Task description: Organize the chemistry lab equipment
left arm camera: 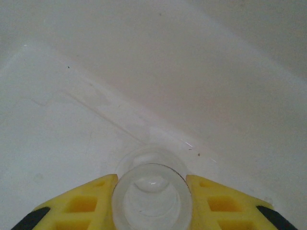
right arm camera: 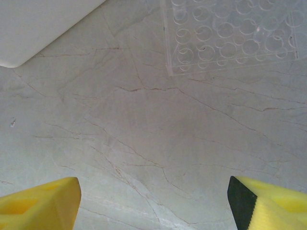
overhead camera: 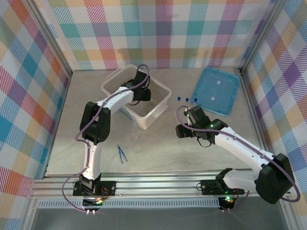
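We saw left gripper (left arm camera: 152, 188) pinching tiny glass beaker (left arm camera: 152, 205) between yellow fingers (left arm camera: 81, 205), low inside translucent box (overhead camera: 113, 79), close to where wall meets floor. Right gripper (right arm camera: 153, 203) hung spread and empty over table (right arm camera: 144, 120), clear tube rack (right arm camera: 230, 33) ahead of it. Tweezers (overhead camera: 122, 153) and blue-capped tubes (overhead camera: 185, 98) lay on table outside box.

Risks we judged:
- smooth glass slipping, or tipping over on release
- fingers knocking box wall on way out
- hard set-down cracking beaker

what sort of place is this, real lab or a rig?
Probably a robot test cell, not a working lab: plaid-printed walls, an aluminium frame rail, and lab props such as tweezers, blue-capped tubes and a clear glass vessel in the left pincer.
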